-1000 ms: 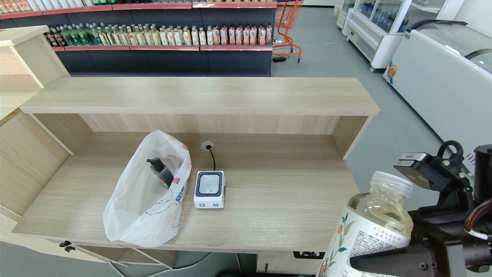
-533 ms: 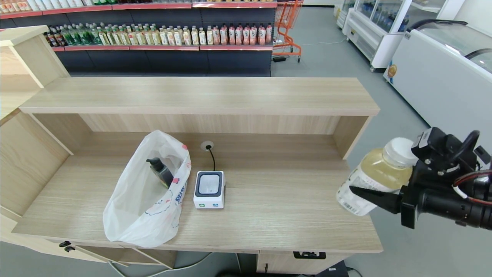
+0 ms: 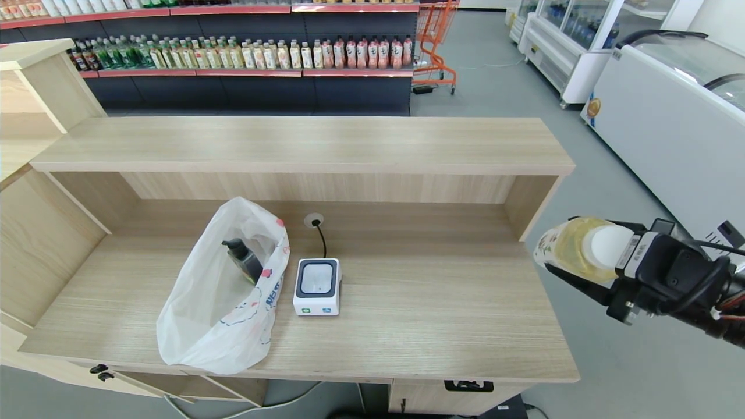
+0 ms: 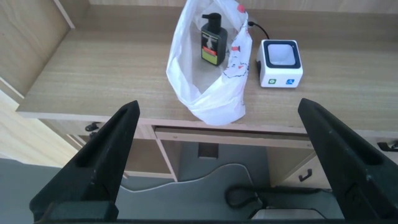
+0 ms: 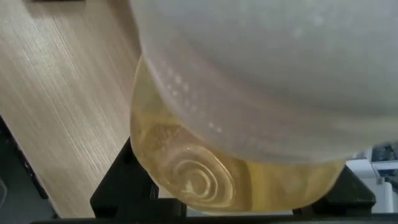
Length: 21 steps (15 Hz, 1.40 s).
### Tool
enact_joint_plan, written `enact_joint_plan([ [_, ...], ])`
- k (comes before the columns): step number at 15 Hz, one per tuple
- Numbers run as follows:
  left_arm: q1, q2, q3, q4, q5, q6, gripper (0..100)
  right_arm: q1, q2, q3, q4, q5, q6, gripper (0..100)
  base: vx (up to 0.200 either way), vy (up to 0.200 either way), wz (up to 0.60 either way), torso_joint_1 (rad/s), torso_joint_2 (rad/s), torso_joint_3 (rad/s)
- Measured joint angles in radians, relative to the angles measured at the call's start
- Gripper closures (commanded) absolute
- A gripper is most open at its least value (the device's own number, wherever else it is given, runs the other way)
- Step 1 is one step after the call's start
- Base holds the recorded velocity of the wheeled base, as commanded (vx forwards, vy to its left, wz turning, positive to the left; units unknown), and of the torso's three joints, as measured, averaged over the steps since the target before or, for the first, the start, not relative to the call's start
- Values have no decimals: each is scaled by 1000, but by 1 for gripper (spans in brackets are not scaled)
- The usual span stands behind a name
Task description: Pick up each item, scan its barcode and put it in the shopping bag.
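Note:
My right gripper (image 3: 573,262) is shut on a drink bottle (image 3: 573,247) with pale yellow liquid and a white cap, held off the counter's right end and lying on its side with the cap toward the wrist. The bottle (image 5: 205,168) shows up close in the right wrist view. A white shopping bag (image 3: 224,291) stands open on the wooden counter (image 3: 419,308), with a dark pump bottle (image 3: 243,259) inside it. Just right of the bag sits the white barcode scanner (image 3: 317,285). My left gripper (image 4: 217,168) hangs open in front of the counter, above its edge; the bag (image 4: 208,74) and scanner (image 4: 281,61) lie beyond it.
A raised wooden ledge (image 3: 302,145) runs along the back of the counter, with side walls at both ends. The scanner's black cable (image 3: 320,235) goes to a hole in the counter. Shelves of drinks (image 3: 244,55) and white freezers (image 3: 657,99) stand farther off.
My right arm has swung the bottle from upright near the lower right to lying sideways, higher up by the counter's right end. Bag, scanner and pump bottle have not moved.

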Motion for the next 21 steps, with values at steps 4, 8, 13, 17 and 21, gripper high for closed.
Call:
enact_joint_plan([
  [4, 0, 0, 0, 0, 0, 2, 0, 2, -6, 10, -1, 1, -25, 100, 0, 0, 0, 0, 0, 0],
  [8, 0, 0, 0, -1, 1, -11, 0, 19, -33, 14, -1, -1, -24, 100, 0, 150, 0, -1, 2, -1],
  [13, -1, 0, 0, -1, 1, -20, 0, 41, -37, -16, -2, 6, 16, 100, 0, 200, 0, 3, 3, 2],
  [17, 0, 0, 0, -1, 1, -19, 0, -22, 34, -52, -30, 74, 30, 100, 0, 200, 0, 0, 0, 4],
  [21, 0, 0, 0, -1, 1, -18, 0, -50, 204, -141, -130, 166, 34, 100, 0, 200, 0, 4, 4, 5],
])
